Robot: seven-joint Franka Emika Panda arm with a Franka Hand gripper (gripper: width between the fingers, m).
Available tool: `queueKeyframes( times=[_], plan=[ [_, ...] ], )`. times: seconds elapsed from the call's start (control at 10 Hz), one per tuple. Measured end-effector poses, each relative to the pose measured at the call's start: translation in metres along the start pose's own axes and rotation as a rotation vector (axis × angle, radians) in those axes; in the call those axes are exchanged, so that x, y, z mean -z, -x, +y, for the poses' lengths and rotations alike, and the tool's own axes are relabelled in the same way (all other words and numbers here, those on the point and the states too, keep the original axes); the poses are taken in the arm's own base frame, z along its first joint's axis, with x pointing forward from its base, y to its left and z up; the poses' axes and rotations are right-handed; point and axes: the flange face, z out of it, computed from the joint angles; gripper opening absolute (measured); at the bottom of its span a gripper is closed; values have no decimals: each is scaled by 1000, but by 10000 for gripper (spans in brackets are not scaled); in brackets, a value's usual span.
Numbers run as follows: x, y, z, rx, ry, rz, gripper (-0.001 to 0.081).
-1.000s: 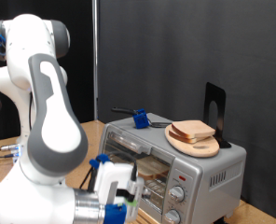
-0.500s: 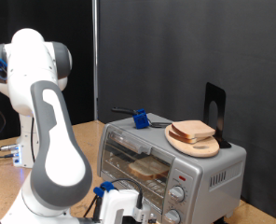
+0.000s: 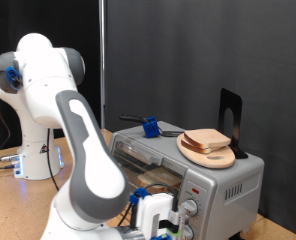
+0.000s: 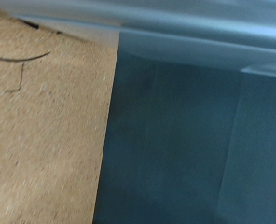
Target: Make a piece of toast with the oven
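The silver-grey oven (image 3: pixel 223 180) stands at the exterior view's right, its knobs on the front panel. Two pieces of toast (image 3: pixel 209 139) lie on a round wooden board (image 3: pixel 220 157) on top of the oven. Another tan slice (image 3: pixel 158 178) shows partly inside the oven on the rack, behind my hand. My gripper (image 3: pixel 156 217) is low in front of the oven's glass front, close to it. Its fingers do not show clearly. The wrist view shows no fingers, only the oven's silver edge and the dark bluish curtain beyond the tan table top (image 4: pixel 45 121).
A blue-and-black tool (image 3: pixel 148 127) and a black stand (image 3: pixel 231 118) sit on the oven's top. My white arm (image 3: pixel 83 150) fills the exterior view's left and middle. A black curtain hangs behind. Cables lie on the wooden table (image 3: pixel 3 200) at the left.
My arm has swung towards the exterior view's right. The gripper has moved right and now sits low against the oven's front. The toast on the board has not moved.
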Motion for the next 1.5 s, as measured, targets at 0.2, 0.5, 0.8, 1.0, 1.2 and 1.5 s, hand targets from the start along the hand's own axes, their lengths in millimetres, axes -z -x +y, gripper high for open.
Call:
queueKeyframes(
  times=[0.2, 0.5, 0.8, 1.0, 1.2, 1.5],
  plan=[
    [-4, 2, 5, -16, 7, 3, 799],
    [-15, 12, 18, -35, 15, -24, 799],
    [-16, 21, 22, -44, 17, -17, 799],
    [-16, 24, 23, -42, 13, -9, 799],
    [-15, 26, 23, -32, 8, 6, 799],
    [-15, 25, 23, -19, 1, 14, 799]
  ],
)
